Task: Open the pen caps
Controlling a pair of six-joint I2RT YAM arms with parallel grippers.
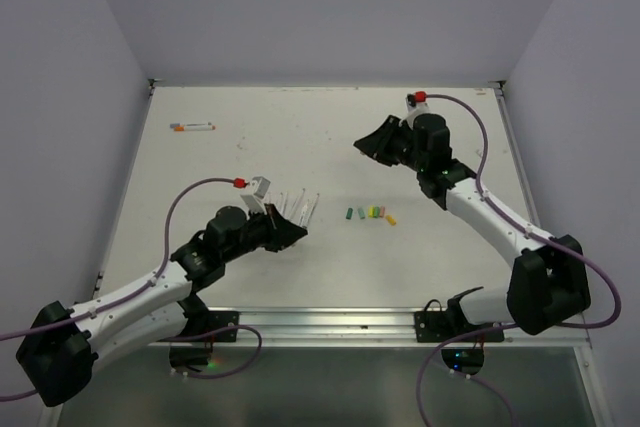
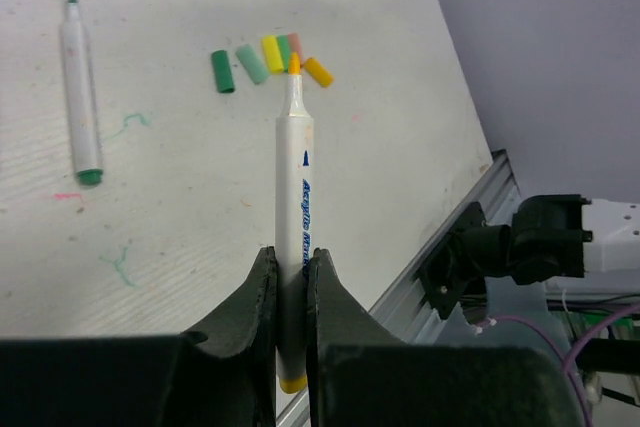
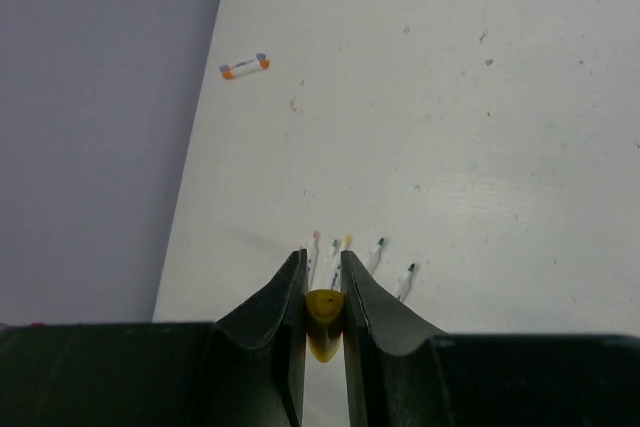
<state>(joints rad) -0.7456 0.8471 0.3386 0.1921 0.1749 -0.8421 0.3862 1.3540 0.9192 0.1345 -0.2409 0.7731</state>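
Yellow cap (image 3: 324,311) is off its pen and pinched between the right gripper (image 3: 322,261) fingers, held up above the far-right part of the table (image 1: 300,107). It's a short stub, rounded end toward the wrist camera. Its likely mate, the yellow-tipped pen (image 2: 293,167), is clamped near its tail by the left gripper (image 2: 293,257) at the near-left: white barrel, bare yellow nib pointing away, yellow end plug below the fingers. Blue print runs along the barrel and reads roughly "Acrylic M…" before the fingers hide the rest. Six loose caps (image 2: 270,59) lie in a tight row mid-table between the two arms — dark green, pale green, yellow, green, pinkish, orange-yellow, some touching. A green-tipped pen (image 2: 80,97) lies flat to the left of them, nib bare, green end plug. Several more uncapped pens (image 1: 303,207) sit side by side just beyond the left gripper. Two capped pens, one with orange ends and one with bluish ends, lie side by side at the far-left corner; their marking is too small to read.
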